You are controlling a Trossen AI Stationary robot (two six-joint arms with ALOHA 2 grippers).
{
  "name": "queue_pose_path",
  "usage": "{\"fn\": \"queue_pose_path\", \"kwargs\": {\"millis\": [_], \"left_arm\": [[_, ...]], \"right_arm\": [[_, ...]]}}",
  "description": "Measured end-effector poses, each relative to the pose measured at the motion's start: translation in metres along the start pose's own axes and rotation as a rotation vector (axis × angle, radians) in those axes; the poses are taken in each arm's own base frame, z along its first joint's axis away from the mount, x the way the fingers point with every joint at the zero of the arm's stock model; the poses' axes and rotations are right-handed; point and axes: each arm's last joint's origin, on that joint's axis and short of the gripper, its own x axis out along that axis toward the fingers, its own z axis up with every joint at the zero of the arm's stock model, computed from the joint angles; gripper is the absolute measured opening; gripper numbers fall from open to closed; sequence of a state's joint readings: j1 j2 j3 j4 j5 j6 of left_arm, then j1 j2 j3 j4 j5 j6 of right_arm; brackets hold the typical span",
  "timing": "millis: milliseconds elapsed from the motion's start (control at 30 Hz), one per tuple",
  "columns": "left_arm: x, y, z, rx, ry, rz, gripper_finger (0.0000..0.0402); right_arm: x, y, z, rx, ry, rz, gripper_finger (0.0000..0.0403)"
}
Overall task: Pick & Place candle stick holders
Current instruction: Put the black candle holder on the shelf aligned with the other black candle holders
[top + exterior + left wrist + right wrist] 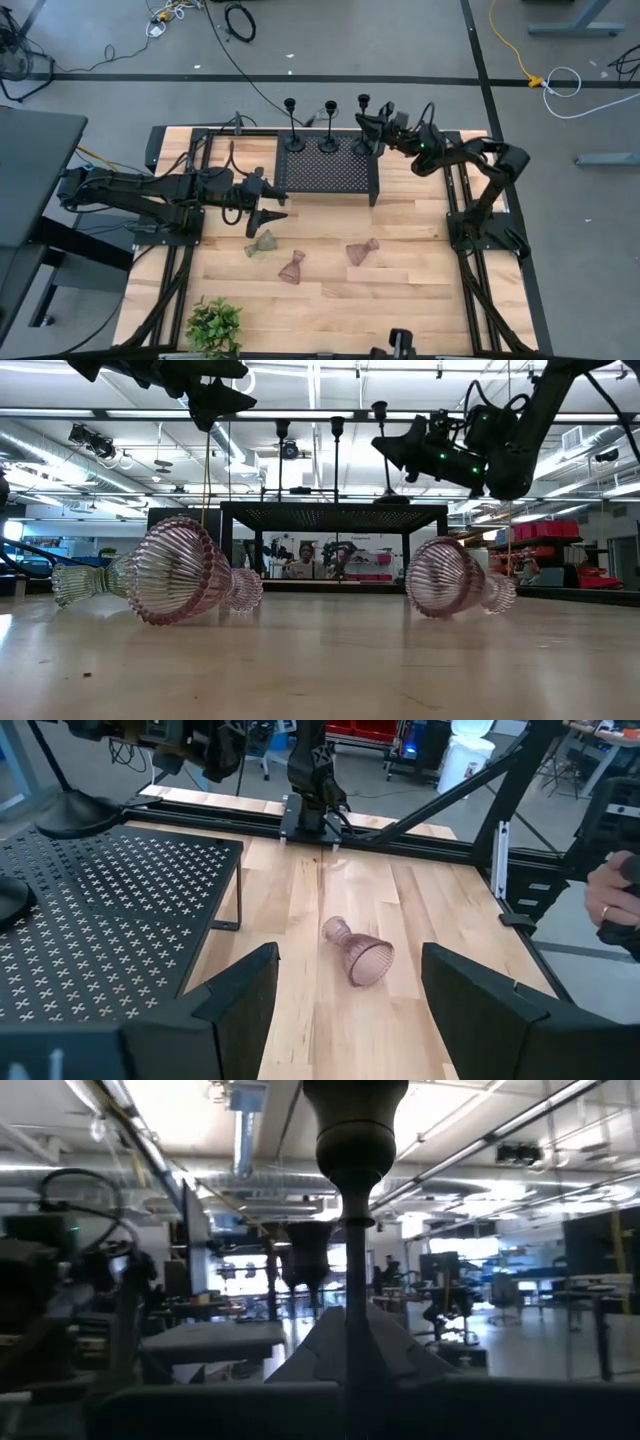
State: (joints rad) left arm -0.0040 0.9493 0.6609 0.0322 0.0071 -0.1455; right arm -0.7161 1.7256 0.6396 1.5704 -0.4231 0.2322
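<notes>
Ribbed pink glass holder (185, 570) lies toppled on the wood-plank table (320, 670).

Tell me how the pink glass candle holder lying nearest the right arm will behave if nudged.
The pink glass candle holder lies on its side on the wooden table, so its round ribbed body would probably roll, likely curving since it tapers. Being glass, it looks rigid, breakable and possibly slippery to grip.

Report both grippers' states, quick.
Left gripper: open, holding nothing.
Right gripper: shut on the rightmost black candle stick holder.
</notes>
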Motion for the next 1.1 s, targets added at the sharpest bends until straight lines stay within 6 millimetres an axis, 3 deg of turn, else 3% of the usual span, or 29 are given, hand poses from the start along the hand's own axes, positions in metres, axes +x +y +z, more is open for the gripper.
{"fn": "queue_pose_path", "kwargs": {"millis": [433,667,900,1100], "left_arm": [[0.000,0.000,0.000,0.002,-0.001,0.004,0.0248],[0.000,0.000,0.000,0.003,-0.002,0.007,0.0248],[0.000,0.000,0.000,0.002,-0.003,0.013,0.0248],[0.000,0.001,0.000,0.002,-0.003,0.014,0.0248]], "right_arm": [[-0.004,-0.009,-0.003,-0.015,0.019,-0.021,0.0001],[-0.006,-0.014,-0.015,-0.001,0.043,-0.074,0.0000],[0.007,-0.019,-0.022,0.003,0.036,-0.050,0.0000],[0.006,-0.021,-0.027,0.007,0.046,-0.050,0.0000]]}}
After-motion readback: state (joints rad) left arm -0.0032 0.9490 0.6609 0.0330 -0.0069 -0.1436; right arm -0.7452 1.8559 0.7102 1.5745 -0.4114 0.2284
